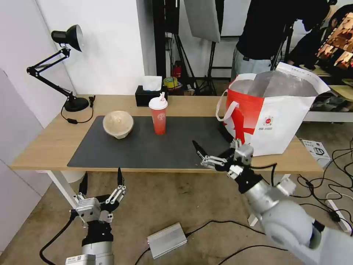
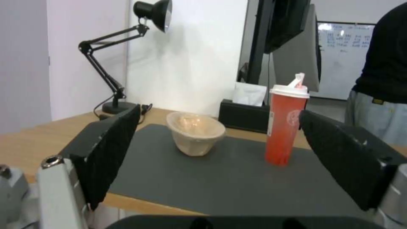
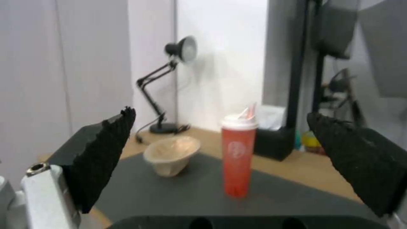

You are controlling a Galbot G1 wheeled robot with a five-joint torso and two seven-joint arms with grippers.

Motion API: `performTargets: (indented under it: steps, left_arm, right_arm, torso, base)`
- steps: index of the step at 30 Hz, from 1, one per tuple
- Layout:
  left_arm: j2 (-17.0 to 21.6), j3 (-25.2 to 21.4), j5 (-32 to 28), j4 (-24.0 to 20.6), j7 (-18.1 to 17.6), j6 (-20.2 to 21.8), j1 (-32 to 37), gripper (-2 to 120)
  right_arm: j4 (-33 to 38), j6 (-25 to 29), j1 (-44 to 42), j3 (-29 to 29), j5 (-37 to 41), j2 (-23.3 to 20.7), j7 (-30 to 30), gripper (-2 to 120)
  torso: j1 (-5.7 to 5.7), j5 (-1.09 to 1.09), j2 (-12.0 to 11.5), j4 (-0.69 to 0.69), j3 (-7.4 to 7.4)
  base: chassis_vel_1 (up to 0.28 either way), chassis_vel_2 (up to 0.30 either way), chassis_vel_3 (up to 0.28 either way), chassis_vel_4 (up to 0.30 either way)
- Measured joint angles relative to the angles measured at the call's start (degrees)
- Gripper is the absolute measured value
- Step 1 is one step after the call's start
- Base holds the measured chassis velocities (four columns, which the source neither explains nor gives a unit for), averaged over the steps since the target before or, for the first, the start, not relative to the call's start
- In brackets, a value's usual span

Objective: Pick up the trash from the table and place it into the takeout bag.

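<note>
You are looking at 2 pieces of trash standing on the dark grey mat of the table: the beige bowl is sitting toward the left, and the red cup with its white lid is standing upright just beside it, apart from it. The takeout bag is standing open at the table's right end. Your right gripper is hovering over the mat's near right corner, beside the bag, fingers spread and holding nothing. Your left gripper is raised above table height, just in front of the table's front edge, fingers apart and empty
</note>
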Motion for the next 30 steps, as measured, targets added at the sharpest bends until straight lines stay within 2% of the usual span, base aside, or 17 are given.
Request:
performTargets:
  steps: [4,11,12,18,22,30]
  left_arm:
    - [0.01,0.00,-0.37,-0.07,0.03,-0.01,-0.08,100]
    - [0.02,0.02,-0.44,0.07,0.14,-0.02,-0.12,100]
    - [0.02,0.01,-0.44,0.09,0.17,-0.02,-0.09,100]
    - [0.02,-0.01,-0.41,0.10,0.19,-0.03,0.07,100]
    - [0.02,-0.21,-0.40,0.10,0.22,-0.07,0.22,100]
    - [0.02,-0.43,-0.85,0.25,0.08,-0.23,0.20,100]
  right_arm:
    - [-1.10,-0.66,2.43,-1.65,0.76,-0.76,-1.87,100]
    - [-5.40,-1.85,11.68,-8.00,2.90,-0.44,-5.75,100]
    - [-7.15,-2.11,14.78,-10.34,3.38,0.22,-6.39,100]
    - [-10.53,-2.49,20.63,-14.39,4.21,1.81,-7.37,100]
    - [-14.49,-3.02,27.31,-19.09,4.45,4.84,-7.31,100]
    - [-18.72,-3.45,32.05,-22.54,4.36,8.57,-6.20,100]
  torso:
    - [0.00,0.00,0.00,0.00,0.00]
    - [-0.01,0.00,0.00,0.00,0.00]
    - [0.00,-0.01,0.00,0.00,0.00]
    - [0.00,0.00,0.00,0.00,0.00]
    - [-0.01,-0.01,0.00,0.01,0.00]
    - [-0.01,-0.01,0.00,0.00,0.00]
  base:
    - [0.000,0.000,0.000,0.000]
    - [0.000,0.000,0.000,0.000]
    - [0.000,0.000,0.000,0.000]
    - [0.000,0.000,0.000,0.000]
    - [0.000,0.000,0.000,0.000]
    - [0.000,0.000,0.000,0.000]
